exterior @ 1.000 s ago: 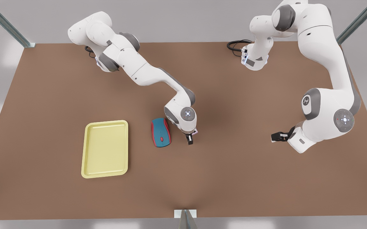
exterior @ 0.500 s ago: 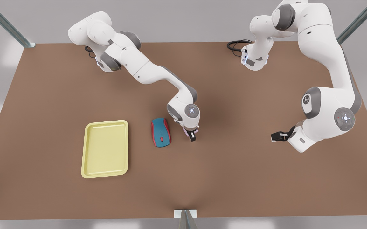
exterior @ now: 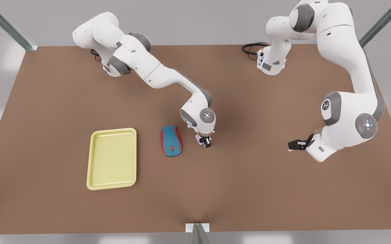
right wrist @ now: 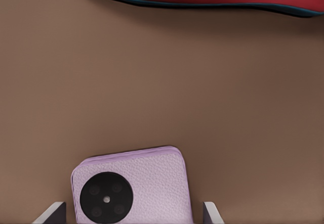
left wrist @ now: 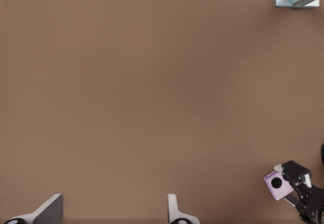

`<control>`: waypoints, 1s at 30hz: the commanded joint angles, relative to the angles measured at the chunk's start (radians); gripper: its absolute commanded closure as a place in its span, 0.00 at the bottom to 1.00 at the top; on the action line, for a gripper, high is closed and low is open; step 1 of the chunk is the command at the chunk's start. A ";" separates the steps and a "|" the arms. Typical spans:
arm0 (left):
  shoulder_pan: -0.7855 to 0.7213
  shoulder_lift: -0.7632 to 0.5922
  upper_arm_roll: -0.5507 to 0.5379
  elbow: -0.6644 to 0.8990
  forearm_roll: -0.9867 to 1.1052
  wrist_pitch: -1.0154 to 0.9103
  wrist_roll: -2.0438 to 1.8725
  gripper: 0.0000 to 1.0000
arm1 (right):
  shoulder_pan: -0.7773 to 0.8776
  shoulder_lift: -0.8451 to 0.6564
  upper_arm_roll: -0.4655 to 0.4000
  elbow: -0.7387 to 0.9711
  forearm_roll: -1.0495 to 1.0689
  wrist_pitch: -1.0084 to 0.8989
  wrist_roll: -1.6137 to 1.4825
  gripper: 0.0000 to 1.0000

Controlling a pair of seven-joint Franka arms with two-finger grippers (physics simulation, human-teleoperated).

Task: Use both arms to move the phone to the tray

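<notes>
The right gripper (exterior: 207, 142), fingers open around the pink phone (exterior: 200, 139), has yet to lift it off the worktop (exterior: 249, 183) just right of the mouse (exterior: 171, 141), ready for the tray (exterior: 95, 184), while the open left gripper (exterior: 293, 145) waits far right.

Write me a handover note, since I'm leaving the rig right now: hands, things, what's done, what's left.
Right hand: open around the phone, near the table's middle, beside the mouse.
Left hand: open, holding nothing, waiting at the front view's right.
Tray: at the front view's left, beyond the mouse, no phone in it.
Done: right hand brought to the phone.
Left: grip the phone, carry it past the mouse, set it in the tray, release.
</notes>
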 commanded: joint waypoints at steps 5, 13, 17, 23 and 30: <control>-0.001 -0.001 0.000 0.001 0.001 0.000 -0.031 0.00 | 0.002 -0.001 -0.001 -0.001 -0.002 -0.003 -0.027 0.11; -0.001 0.000 0.000 -0.001 0.001 0.000 -0.031 0.00 | 0.000 -0.010 -0.001 0.002 -0.001 -0.006 -0.055 0.15; -0.003 -0.001 0.000 -0.001 0.001 0.000 -0.031 0.00 | 0.002 -0.004 -0.001 -0.004 -0.001 -0.005 -0.066 0.08; -0.003 -0.001 0.000 -0.001 0.001 0.000 -0.031 0.00 | 0.002 -0.004 0.000 -0.013 -0.001 -0.005 -0.081 0.22; -0.003 0.000 0.000 -0.001 0.001 0.000 -0.031 0.00 | 0.000 -0.017 0.000 -0.013 0.001 -0.006 -0.116 0.34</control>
